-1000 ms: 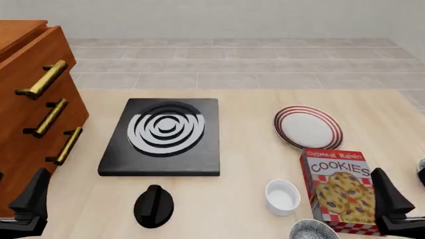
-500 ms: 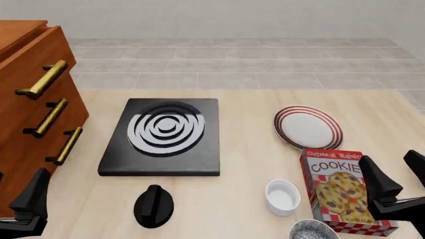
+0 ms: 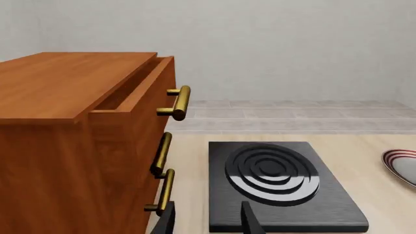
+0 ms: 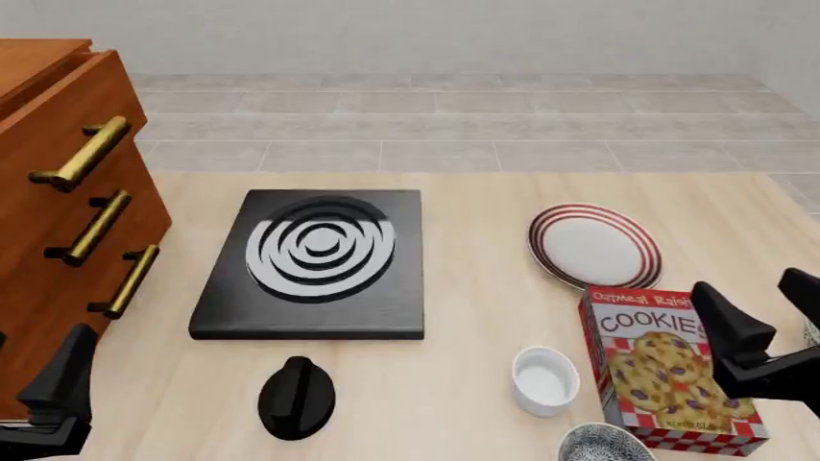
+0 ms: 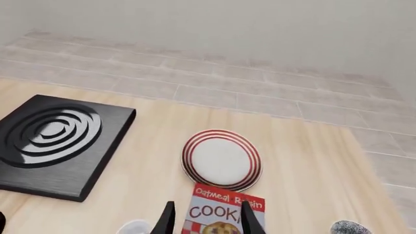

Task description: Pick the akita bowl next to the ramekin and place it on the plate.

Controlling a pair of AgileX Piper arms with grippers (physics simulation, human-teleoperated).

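Speckled akita bowl [image 4: 605,445] sits ungrasped beside the ramekin [image 4: 546,379]; right tool [image 4: 756,322], open and empty, must descend.

A black stove burner plate [image 4: 314,265] with concentric silver rings lies flat on the light wooden table [image 4: 474,317]. A black knob [image 4: 296,397] sits on the table just in front of it. A wooden drawer cabinet [image 4: 58,221] with three brass handles stands at the left. An Oatmeal Raisin cookie box [image 4: 666,370] lies flat at the right.
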